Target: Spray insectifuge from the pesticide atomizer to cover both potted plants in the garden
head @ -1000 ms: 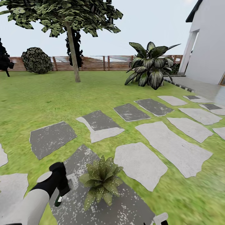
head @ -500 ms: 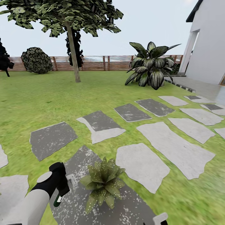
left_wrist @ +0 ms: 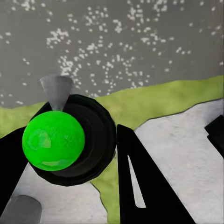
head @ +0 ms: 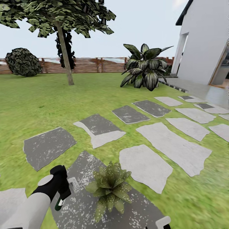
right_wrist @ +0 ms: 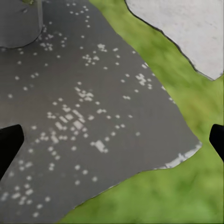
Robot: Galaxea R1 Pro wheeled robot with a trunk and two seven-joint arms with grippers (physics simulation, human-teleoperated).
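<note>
One potted plant (head: 111, 188), a rosette of pointed green leaves, stands on a dark speckled stepping stone (head: 86, 210) near the bottom of the head view. Just left of it my left gripper (head: 62, 188) is shut on the pesticide atomizer (head: 59, 203), whose pale trigger head (head: 73, 184) points toward the plant. The left wrist view shows the atomizer (left_wrist: 53, 140) end-on between the black fingers (left_wrist: 144, 186). My right gripper (right_wrist: 112, 140) is open above the same stone, with the plant's grey pot (right_wrist: 18, 21) a little way ahead. The second potted plant is out of view.
Green lawn (head: 38, 105) with several grey and pale stepping stones (head: 173, 148) stretches ahead. A big striped broad-leaved plant (head: 143, 68) and a white house (head: 206, 44) stand at the right, a tree (head: 63, 54) and round bush (head: 22, 62) before the brown fence (head: 92, 65).
The whole picture has slid left, so the camera has turned right, bringing more of the house into view. My left gripper keeps the atomizer beside the plant.
</note>
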